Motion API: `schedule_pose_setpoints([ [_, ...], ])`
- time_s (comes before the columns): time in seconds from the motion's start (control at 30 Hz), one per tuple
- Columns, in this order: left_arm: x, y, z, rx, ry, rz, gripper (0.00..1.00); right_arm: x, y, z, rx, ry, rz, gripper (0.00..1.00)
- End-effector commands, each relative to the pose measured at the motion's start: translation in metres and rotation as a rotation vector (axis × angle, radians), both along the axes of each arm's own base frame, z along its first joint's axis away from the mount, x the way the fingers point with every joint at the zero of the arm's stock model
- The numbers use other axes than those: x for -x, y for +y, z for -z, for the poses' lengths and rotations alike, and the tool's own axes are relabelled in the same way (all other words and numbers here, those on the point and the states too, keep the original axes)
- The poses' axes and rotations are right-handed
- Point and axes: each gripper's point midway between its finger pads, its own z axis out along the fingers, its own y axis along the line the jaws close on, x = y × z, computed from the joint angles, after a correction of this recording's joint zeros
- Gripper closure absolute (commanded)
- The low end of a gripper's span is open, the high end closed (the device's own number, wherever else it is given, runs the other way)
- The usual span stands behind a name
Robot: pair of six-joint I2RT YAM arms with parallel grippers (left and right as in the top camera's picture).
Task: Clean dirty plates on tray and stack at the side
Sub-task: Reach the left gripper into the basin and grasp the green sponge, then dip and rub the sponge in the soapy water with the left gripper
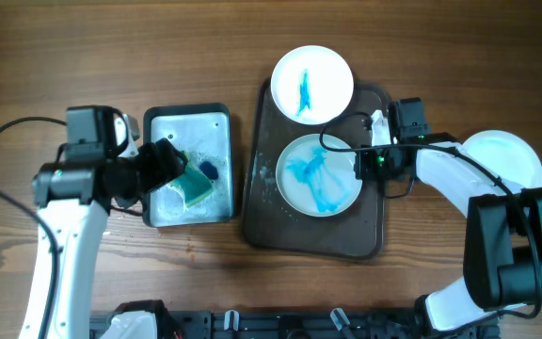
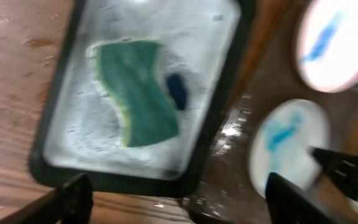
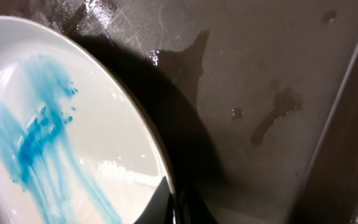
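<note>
Two white plates smeared with blue sit on the brown tray: one at the far end and one in the middle. My right gripper is shut on the right rim of the middle plate; in the right wrist view its fingers pinch the rim, which is tilted up off the tray floor. My left gripper is open and empty above the small dark tray. A green sponge lies in that tray, and the fingers are spread wide near its left edge.
A clean white plate lies on the wood at the far right, partly under my right arm. A small blue blob sits next to the sponge. The brown tray floor is wet.
</note>
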Motion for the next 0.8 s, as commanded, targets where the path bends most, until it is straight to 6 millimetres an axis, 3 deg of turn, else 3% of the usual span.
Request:
schedule_pose_setpoints([
  [0.0, 0.005, 0.016, 0.044, -0.143, 0.149, -0.132, 0.24, 0.008, -0.007, 0.015, 0.038, 0.059, 0.054, 0.96],
  [0.1, -0.001, 0.003, 0.077, -0.143, 0.205, -0.098, 0.25, 0.01, -0.007, 0.016, 0.039, 0.067, 0.054, 0.96],
  [0.3, -0.014, -0.025, 0.129, -0.132, 0.297, -0.083, 0.52, 0.01, -0.007, 0.016, 0.039, 0.07, 0.054, 0.96],
  [0.37, -0.011, -0.03, 0.147, -0.133, 0.348, -0.113, 0.65, 0.01, -0.007, 0.016, 0.039, 0.07, 0.055, 0.96],
  [0.47, -0.005, -0.031, 0.165, -0.144, 0.409, -0.124, 0.96, 0.01, -0.007, 0.016, 0.034, 0.079, 0.079, 0.96],
  [0.6, -0.004, -0.025, 0.168, -0.179, 0.416, -0.11, 0.96, 0.011, -0.007, 0.016, 0.033, 0.08, 0.079, 0.96],
  [0.77, -0.011, -0.026, 0.143, -0.187, 0.397, -0.056, 0.95, 0.011, -0.007, 0.016, 0.031, 0.08, 0.077, 0.96],
])
